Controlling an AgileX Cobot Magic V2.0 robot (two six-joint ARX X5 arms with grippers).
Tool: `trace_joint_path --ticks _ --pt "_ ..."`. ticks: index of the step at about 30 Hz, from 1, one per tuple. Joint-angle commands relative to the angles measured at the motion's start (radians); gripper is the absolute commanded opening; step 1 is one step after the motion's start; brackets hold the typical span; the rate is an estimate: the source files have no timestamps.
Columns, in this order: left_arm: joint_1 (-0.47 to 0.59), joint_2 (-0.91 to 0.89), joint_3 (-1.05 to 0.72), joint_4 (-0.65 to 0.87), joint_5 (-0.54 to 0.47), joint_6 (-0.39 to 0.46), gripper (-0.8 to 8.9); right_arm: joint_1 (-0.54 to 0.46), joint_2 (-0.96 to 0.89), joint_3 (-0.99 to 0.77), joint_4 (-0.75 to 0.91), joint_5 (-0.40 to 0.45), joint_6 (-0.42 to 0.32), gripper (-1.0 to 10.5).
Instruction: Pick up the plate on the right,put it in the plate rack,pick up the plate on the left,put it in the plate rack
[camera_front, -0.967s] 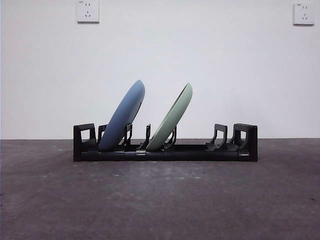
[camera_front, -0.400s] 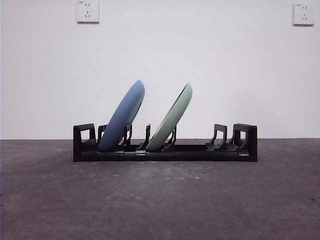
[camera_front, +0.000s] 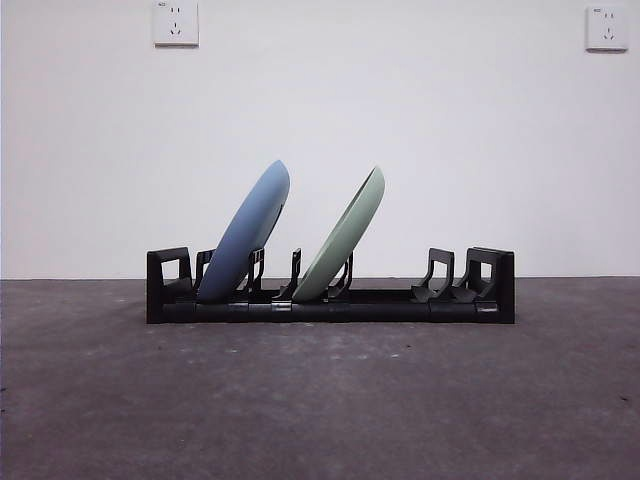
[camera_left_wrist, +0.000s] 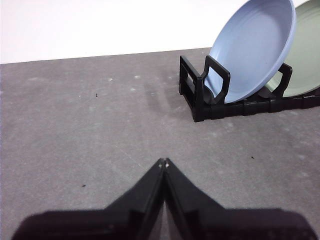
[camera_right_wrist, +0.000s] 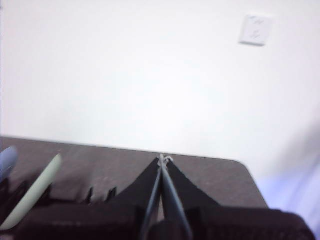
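Note:
The black plate rack (camera_front: 330, 298) stands across the middle of the dark table. A blue plate (camera_front: 246, 233) leans in its left slots and a pale green plate (camera_front: 344, 236) leans in the slots beside it. Both plates tilt to the right. The left wrist view shows the rack's end (camera_left_wrist: 200, 92), the blue plate (camera_left_wrist: 255, 47) and a bit of the green plate (camera_left_wrist: 304, 60). My left gripper (camera_left_wrist: 164, 162) is shut and empty, back from the rack. My right gripper (camera_right_wrist: 163, 159) is shut and empty, raised high, back from the rack's other end, with the green plate (camera_right_wrist: 31, 200) off to one side.
Two wall sockets (camera_front: 176, 22) (camera_front: 607, 27) sit high on the white wall behind the table. The rack's right-hand slots (camera_front: 440, 275) hold nothing. Bare grey tabletop (camera_front: 320, 400) stretches in front of the rack.

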Motion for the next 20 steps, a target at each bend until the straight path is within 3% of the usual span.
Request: trace_joint_path --ticks 1,11,20 --pt "0.003 0.0 -0.011 0.008 0.001 -0.006 -0.04 -0.024 -0.103 -0.176 0.075 0.001 0.013 0.0" --pt "0.003 0.0 -0.011 0.008 0.001 -0.006 -0.04 -0.033 -0.42 -0.779 0.378 0.002 0.127 0.0" --pt "0.003 0.003 -0.011 0.009 0.001 -0.006 -0.04 -0.033 -0.533 -1.101 0.509 0.001 0.21 0.0"
